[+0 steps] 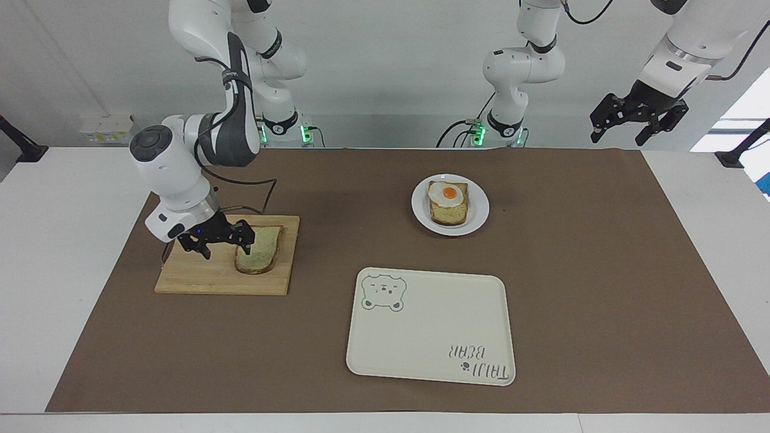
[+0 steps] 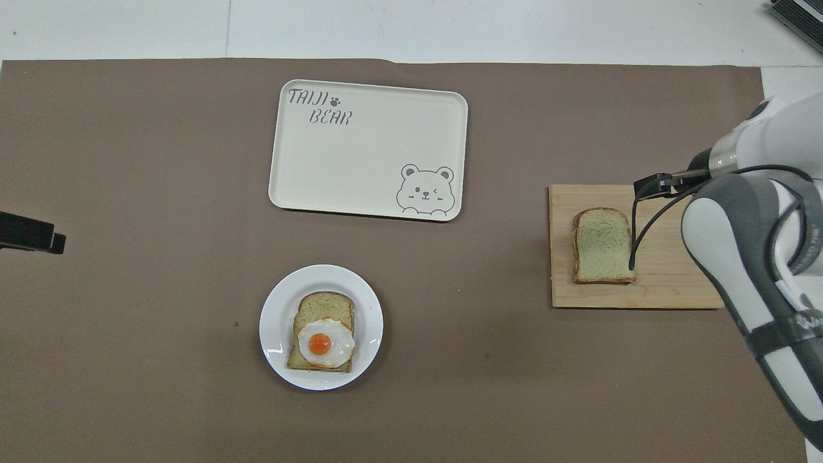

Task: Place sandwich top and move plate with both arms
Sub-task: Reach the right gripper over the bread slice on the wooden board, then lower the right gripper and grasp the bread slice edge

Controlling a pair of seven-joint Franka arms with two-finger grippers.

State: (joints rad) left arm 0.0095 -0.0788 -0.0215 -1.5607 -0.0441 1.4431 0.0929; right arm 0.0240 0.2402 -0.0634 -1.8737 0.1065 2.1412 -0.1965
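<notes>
While its jaws are standing wide apart and gripping nothing, the right gripper (image 1: 227, 243) is hovering beside the sandwich top (image 1: 259, 249), masking part of the cutting board (image 1: 198, 278).

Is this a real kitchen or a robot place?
Probably a robot lab set up like a pretend kitchen: two white arms bolted at a paper-covered table, a fried-egg toast on a plate, and a bear tray.
</notes>
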